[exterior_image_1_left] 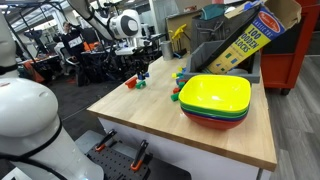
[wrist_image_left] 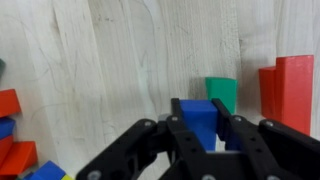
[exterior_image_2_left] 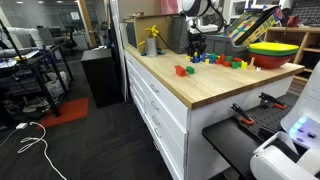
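Blue block [wrist_image_left: 198, 108] sits clenched between your gripper's [wrist_image_left: 200, 124] fingers, mid wrist view, with the wooden table [wrist_image_left: 100, 60] behind it. You have a green block [wrist_image_left: 222, 90] at one o'clock and red blocks [wrist_image_left: 285, 90] at three.

The tabletop [wrist_image_left: 100, 60] was pale wood, smooth, with fine grain and a dull sheen. The blue block [wrist_image_left: 198, 108], red block [wrist_image_left: 285, 90] and green block [wrist_image_left: 221, 92] looked like painted wood, satin rather than glossy. The gripper [wrist_image_left: 202, 118] was matt black, plastic or metal. The stacked bowls [exterior_image_1_left: 215, 100] shone like glossy plastic.
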{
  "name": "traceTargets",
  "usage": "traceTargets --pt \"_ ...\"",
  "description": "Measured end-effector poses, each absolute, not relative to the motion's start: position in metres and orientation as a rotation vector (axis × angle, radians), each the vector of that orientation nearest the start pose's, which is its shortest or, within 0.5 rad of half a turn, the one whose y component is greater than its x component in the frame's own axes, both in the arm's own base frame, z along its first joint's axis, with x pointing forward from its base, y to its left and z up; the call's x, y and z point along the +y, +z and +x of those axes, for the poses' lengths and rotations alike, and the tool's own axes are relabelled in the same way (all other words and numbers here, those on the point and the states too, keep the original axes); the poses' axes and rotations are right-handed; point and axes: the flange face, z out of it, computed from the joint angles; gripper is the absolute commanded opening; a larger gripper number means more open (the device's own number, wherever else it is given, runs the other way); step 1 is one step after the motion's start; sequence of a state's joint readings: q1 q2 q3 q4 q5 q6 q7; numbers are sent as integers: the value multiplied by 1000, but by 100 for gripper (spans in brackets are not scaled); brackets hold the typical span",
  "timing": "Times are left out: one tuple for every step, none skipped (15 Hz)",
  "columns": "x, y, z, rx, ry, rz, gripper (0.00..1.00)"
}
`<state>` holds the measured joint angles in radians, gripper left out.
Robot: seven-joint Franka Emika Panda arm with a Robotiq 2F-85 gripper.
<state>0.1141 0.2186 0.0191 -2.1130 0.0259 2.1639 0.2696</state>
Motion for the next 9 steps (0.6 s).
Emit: traceTargets --pt "75 298 547 223 268 -3129 8" --pt "76 298 546 215 270 -3128 8" --pt "78 298 545 209 273 -3125 8" --pt "81 297 544 207 277 -3121 8" --pt "83 297 542 206 282 -3115 8" --pt "86 296 540 205 287 -3108 8" --pt "89 295 538 205 293 -3102 8" --pt "91 295 536 206 298 -3097 8" --pt "92 294 534 206 303 -3093 8"
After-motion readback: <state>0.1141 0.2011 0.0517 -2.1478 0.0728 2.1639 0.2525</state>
